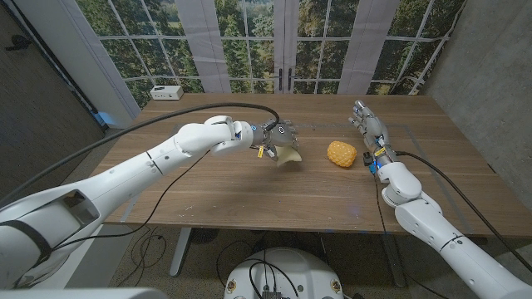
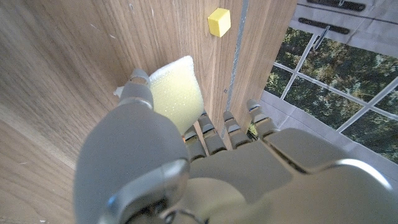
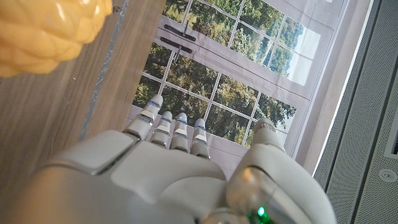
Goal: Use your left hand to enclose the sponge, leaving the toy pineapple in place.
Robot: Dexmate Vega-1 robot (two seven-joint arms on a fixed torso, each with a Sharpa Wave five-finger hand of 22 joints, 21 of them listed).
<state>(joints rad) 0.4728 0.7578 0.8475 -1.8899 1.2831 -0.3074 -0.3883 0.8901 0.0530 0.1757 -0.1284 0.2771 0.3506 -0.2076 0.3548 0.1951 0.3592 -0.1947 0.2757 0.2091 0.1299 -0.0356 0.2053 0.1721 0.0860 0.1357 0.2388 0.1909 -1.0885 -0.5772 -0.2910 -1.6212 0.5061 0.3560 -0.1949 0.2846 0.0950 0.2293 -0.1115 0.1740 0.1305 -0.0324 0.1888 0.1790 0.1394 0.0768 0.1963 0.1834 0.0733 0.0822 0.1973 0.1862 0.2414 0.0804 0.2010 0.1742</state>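
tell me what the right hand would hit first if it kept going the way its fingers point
Probably nothing on the table: the right hand points toward the far edge and windows, with the toy pineapple off to its side. Depth is unclear.

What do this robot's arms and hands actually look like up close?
Both arms have smooth, rounded white shells with black cables running along them. The left hand is grey, with ridged segmented fingers. The right hand is grey too, with blue bands on its fingers and a small green light at the wrist.
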